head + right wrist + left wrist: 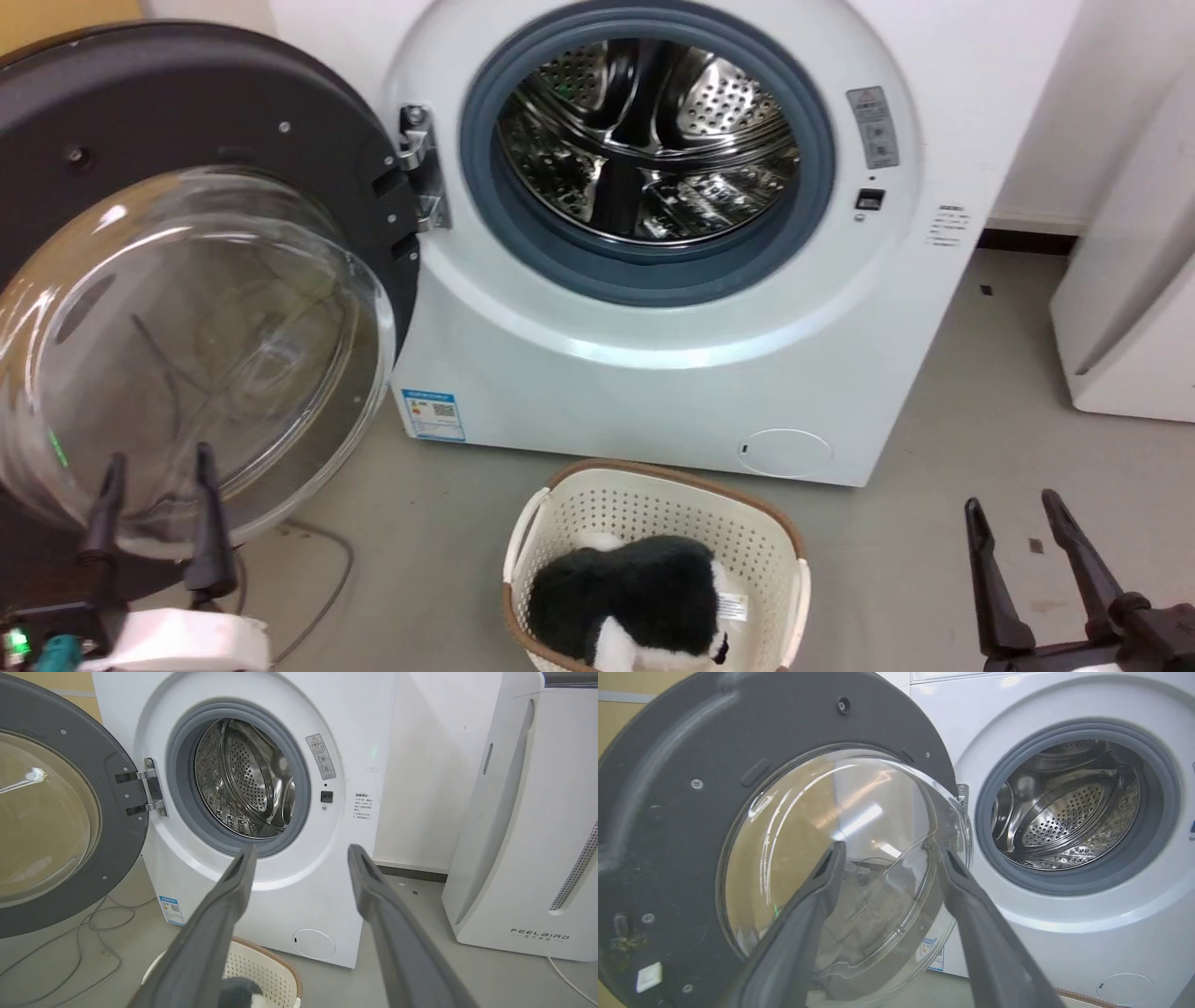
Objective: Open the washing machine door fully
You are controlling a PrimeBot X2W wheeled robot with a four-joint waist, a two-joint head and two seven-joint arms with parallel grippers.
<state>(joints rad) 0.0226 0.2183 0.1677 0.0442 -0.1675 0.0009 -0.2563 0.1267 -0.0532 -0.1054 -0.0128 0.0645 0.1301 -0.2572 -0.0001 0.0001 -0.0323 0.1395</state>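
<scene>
Matt dark-grey plastic on the door [187, 103], with a clear glossy glass bowl [187, 345]; bright metal at the hinge [422, 168]; polished, perforated steel in the drum [653, 140]; matt grey rubber for the seal [653, 275]; smooth glossy white on the washer [653, 401]; cream perforated plastic, brown-rimmed, for the basket [653, 509]; black-and-white plush on the toy [635, 588]; dull smooth grey on the floor [934, 523].

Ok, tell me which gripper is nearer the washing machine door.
Left. The left gripper is right in front of the washing machine door; the right gripper hangs far to its right, beyond the basket.
</scene>
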